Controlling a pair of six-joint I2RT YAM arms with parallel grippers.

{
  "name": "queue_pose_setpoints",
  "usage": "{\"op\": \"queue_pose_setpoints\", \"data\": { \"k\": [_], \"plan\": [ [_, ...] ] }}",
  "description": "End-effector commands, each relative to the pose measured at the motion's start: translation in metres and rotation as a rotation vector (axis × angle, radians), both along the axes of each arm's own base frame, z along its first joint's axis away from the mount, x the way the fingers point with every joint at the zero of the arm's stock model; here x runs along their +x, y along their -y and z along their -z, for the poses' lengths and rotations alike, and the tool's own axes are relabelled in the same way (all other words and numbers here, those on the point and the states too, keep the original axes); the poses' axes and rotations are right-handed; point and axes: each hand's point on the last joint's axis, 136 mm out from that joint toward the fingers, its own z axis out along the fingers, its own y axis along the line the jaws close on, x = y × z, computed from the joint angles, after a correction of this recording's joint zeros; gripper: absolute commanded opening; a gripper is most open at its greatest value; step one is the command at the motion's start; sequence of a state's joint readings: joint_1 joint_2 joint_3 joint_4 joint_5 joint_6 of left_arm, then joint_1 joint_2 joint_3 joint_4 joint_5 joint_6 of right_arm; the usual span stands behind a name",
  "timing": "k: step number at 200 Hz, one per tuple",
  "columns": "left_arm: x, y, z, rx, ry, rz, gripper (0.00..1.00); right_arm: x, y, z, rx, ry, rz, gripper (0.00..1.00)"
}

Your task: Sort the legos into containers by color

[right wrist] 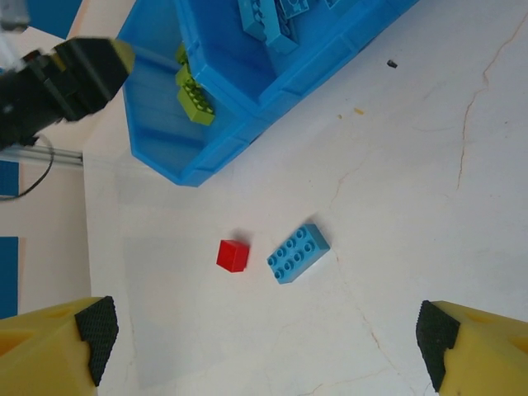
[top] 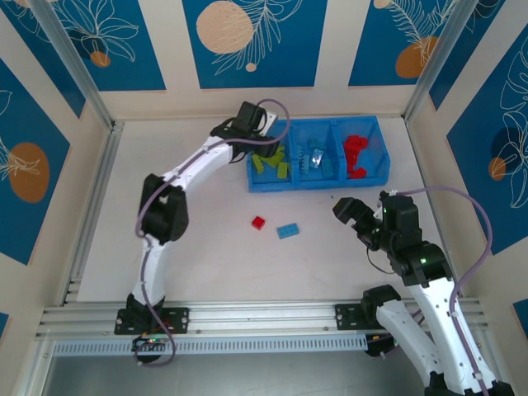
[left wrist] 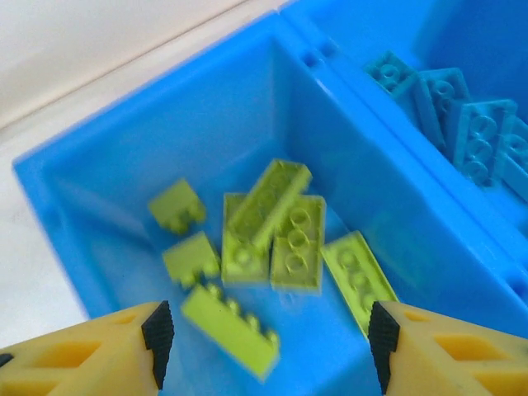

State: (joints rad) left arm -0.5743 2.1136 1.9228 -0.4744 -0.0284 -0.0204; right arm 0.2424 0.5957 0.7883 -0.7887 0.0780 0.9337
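The containers are three compartments of one blue tray (top: 313, 184) at the back of the table. Lime green legos (top: 272, 161) lie in the left compartment, light blue ones (top: 316, 158) in the middle, red ones (top: 356, 155) in the right. My left gripper (top: 268, 139) hangs over the left compartment, open (left wrist: 268, 346). A blurred green brick (left wrist: 229, 330) lies loose below its jaws, beside the green pile (left wrist: 276, 231). On the table lie a small red brick (top: 258, 222) and a light blue brick (top: 288, 231). My right gripper (top: 351, 219) stands open to their right, above the table (right wrist: 264, 355), holding nothing.
In the right wrist view the red brick (right wrist: 233, 255) and light blue brick (right wrist: 298, 253) lie side by side, a short way in front of the tray's corner (right wrist: 165, 157). Walls enclose the table on three sides, with an aluminium rail along the near edge (top: 264, 315).
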Motion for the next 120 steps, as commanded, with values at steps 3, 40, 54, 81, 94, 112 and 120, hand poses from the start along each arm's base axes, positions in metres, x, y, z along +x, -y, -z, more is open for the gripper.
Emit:
{"op": "queue_pose_setpoints", "data": {
  "k": [3,40,54,81,94,112,120],
  "plan": [
    [-0.054,0.007,-0.102,-0.246,0.178,0.069,0.65,0.004,-0.016,0.016,-0.008,-0.046,-0.095,0.96],
    [-0.162,-0.02,-0.119,-0.291,0.229,0.155,0.66,0.011,-0.053,0.041,-0.155,-0.114,-0.314,0.96],
    [-0.202,-0.032,-0.119,-0.278,0.229,0.188,0.66,0.016,-0.066,0.052,-0.267,-0.123,-0.377,0.96],
    [-0.266,-0.062,-0.121,-0.185,0.237,0.264,0.67,0.031,-0.09,0.078,-0.453,-0.144,-0.487,1.0],
    [-0.289,-0.079,-0.115,-0.141,0.207,0.299,0.7,0.038,-0.101,0.092,-0.508,-0.157,-0.534,0.99],
    [-0.318,-0.096,-0.101,-0.098,0.164,0.387,0.8,0.046,-0.115,0.109,-0.568,-0.185,-0.586,1.0],
    [-0.329,-0.101,-0.092,-0.076,0.15,0.425,0.83,0.05,-0.12,0.117,-0.596,-0.198,-0.604,1.0]
  ]
}}
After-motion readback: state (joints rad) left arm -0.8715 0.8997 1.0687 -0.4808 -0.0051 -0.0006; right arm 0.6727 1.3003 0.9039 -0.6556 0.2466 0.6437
